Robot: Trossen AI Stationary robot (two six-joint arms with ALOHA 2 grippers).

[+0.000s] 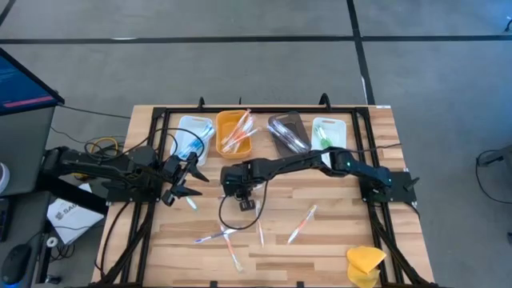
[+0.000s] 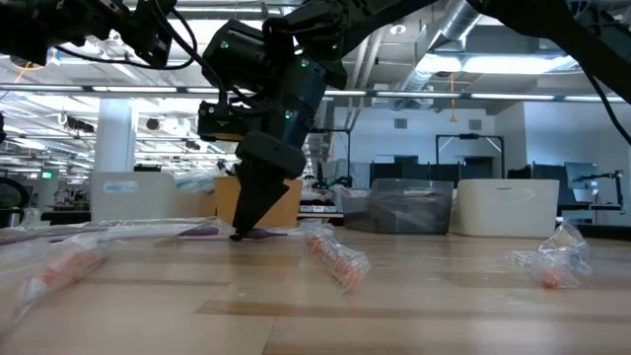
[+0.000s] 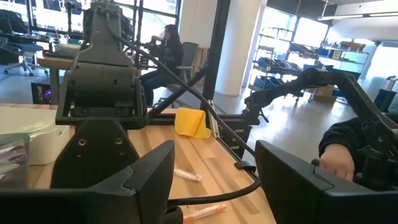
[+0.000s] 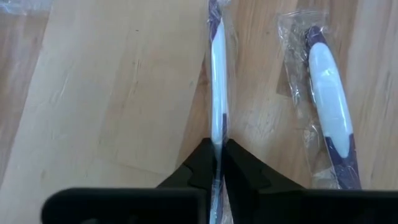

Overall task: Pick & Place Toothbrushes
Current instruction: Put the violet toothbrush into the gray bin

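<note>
My right gripper (image 4: 217, 152) has come down at the table's middle (image 1: 242, 194) and is shut on a wrapped toothbrush (image 4: 216, 74) with a white and purple handle. A second wrapped toothbrush (image 4: 326, 99) lies on the wood just beside it. More toothbrushes lie loose toward the near edge (image 1: 302, 224), (image 1: 216, 236). My left gripper (image 3: 214, 180) hovers open near the table's left side (image 1: 188, 180), with nothing between its fingers. My right gripper pinches the toothbrush's handle (image 4: 216, 140), in its clear wrapper, between its two fingertips. The fingers come steeply from above (image 2: 240, 229) and close across the thin handle. The rest of the handle runs out ahead of them, low over the wood.
Several small trays stand along the far edge: white (image 1: 192, 138), orange (image 1: 234, 132), dark (image 1: 288, 132), and white (image 1: 328, 132); some hold toothbrushes. A yellow sponge-like lump (image 1: 366, 260) sits at the near right corner. A person (image 3: 165, 46) sits beyond the table.
</note>
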